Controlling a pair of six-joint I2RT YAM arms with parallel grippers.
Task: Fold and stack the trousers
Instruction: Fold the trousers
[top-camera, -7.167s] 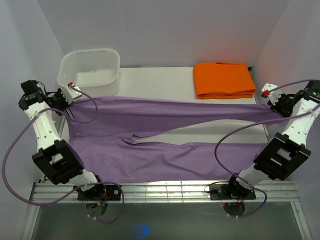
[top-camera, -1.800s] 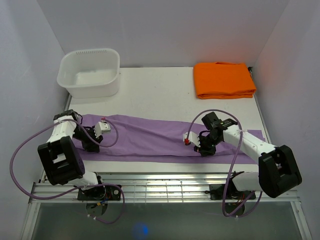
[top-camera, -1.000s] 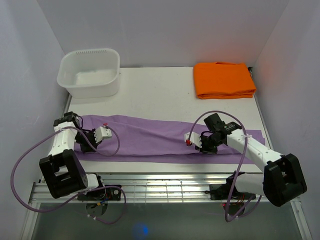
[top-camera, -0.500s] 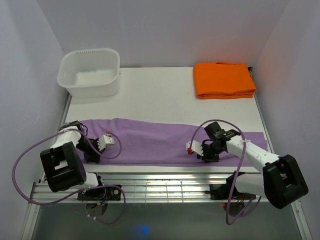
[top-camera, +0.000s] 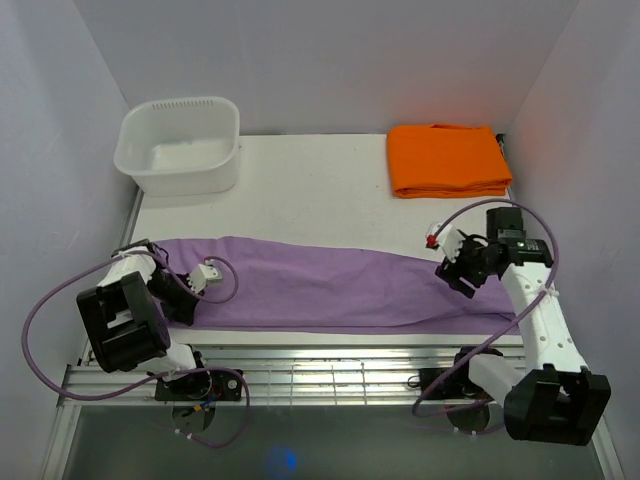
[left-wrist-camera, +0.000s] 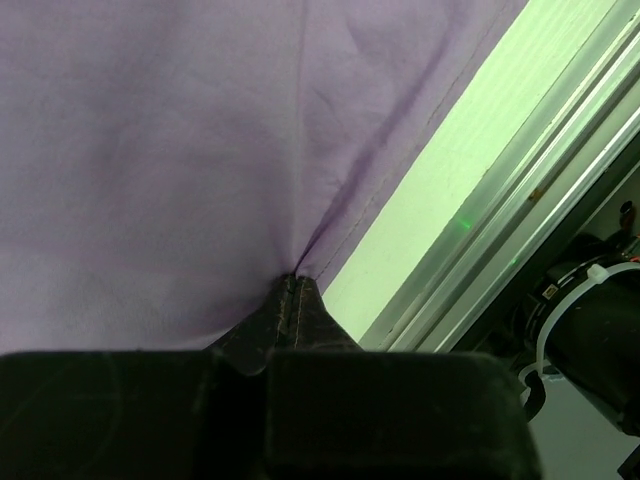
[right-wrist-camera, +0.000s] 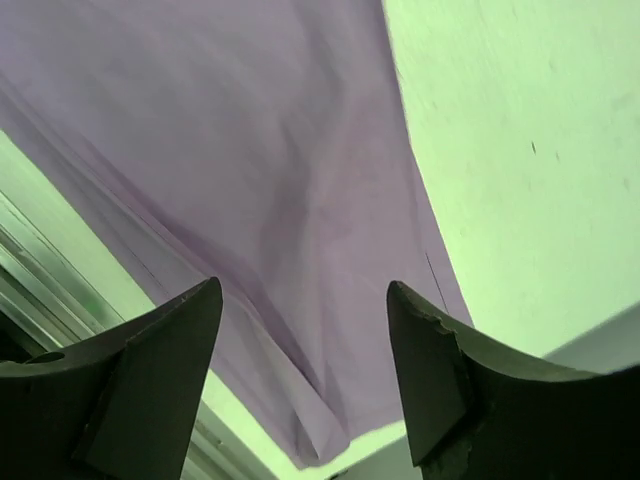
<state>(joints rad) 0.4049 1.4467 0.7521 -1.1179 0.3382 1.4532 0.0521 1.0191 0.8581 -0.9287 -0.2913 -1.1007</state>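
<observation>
Since half a second ago your right arm has swung off the middle of the trousers (top-camera: 330, 285) to their right end. The right claw (right-wrist-camera: 303, 300) now stands apart above the cloth with nothing between its fingers. The left claw (left-wrist-camera: 293, 300) is unchanged: fingers together, pinched on the trousers' near edge at the left end, with creases fanning out from the pinch. The trousers are soft, plain lilac cloth, lightly wrinkled. They lie as one long narrow band along the near side of the white table (top-camera: 320, 190), just beside the ribbed metal rail (top-camera: 330, 375). A white rounded plastic tub (top-camera: 180, 145) sits at the far left and a folded orange cloth (top-camera: 447, 160) at the far right, both well apart from the trousers. A purple cable (top-camera: 222, 285) loops over the cloth by the left claw.
</observation>
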